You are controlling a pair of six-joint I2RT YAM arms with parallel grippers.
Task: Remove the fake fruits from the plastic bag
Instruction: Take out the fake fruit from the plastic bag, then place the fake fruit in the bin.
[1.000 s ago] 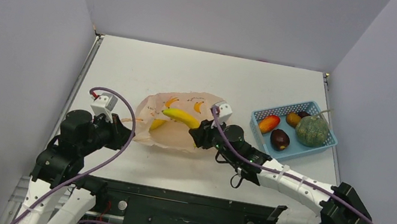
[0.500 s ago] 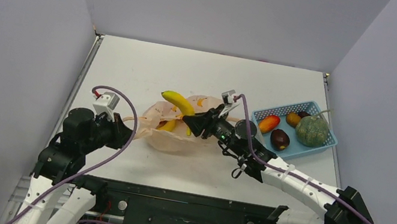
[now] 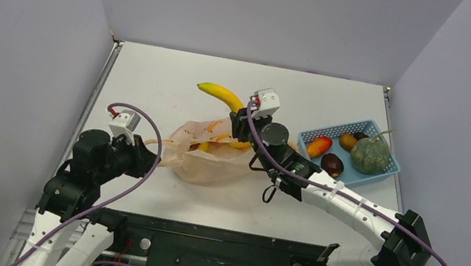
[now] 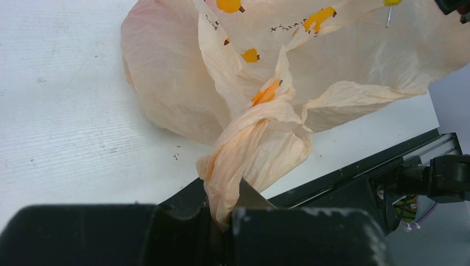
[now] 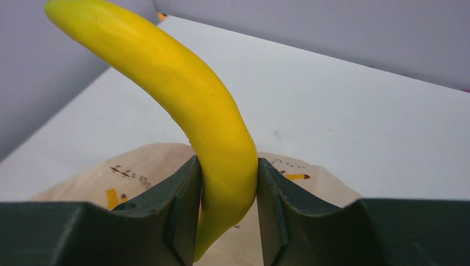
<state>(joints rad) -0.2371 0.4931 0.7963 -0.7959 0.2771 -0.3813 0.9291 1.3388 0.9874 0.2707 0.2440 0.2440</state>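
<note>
- Banana [image 3: 220, 94] is clamped near its lower end between the right end effector's [image 3: 240, 119] fingers, held in the air above the bag [image 3: 202, 163], tip pointing up and left toward the far side of the table [image 3: 155, 76].
- Right wrist view: both fingers [image 5: 180, 216] press flat on the banana's [image 5: 205, 111] sides, end effector [image 5: 228, 194] clenched on it, bag [image 5: 138, 166] below.
- Left end effector [image 3: 145, 161] is clenched on a twisted bunch of the bag's left edge; left wrist view shows the crumpled film [image 4: 255, 149] pinched between its fingertips, end effector [image 4: 221, 224] fully closed on it.
- Bag lies on the table at centre-left, crumpled, mouth toward the right arm; yellow-orange patches show near the mouth, can't tell print from fruit.
- Basket [image 3: 373, 179] sits at the table's right, close to the bag's right edge.
- In the basket: mango [image 3: 318, 147] at left, maroon fruit [image 3: 332, 165] near front, melon [image 3: 369, 155] at right, small orange fruit [image 3: 348, 140] at back.
</note>
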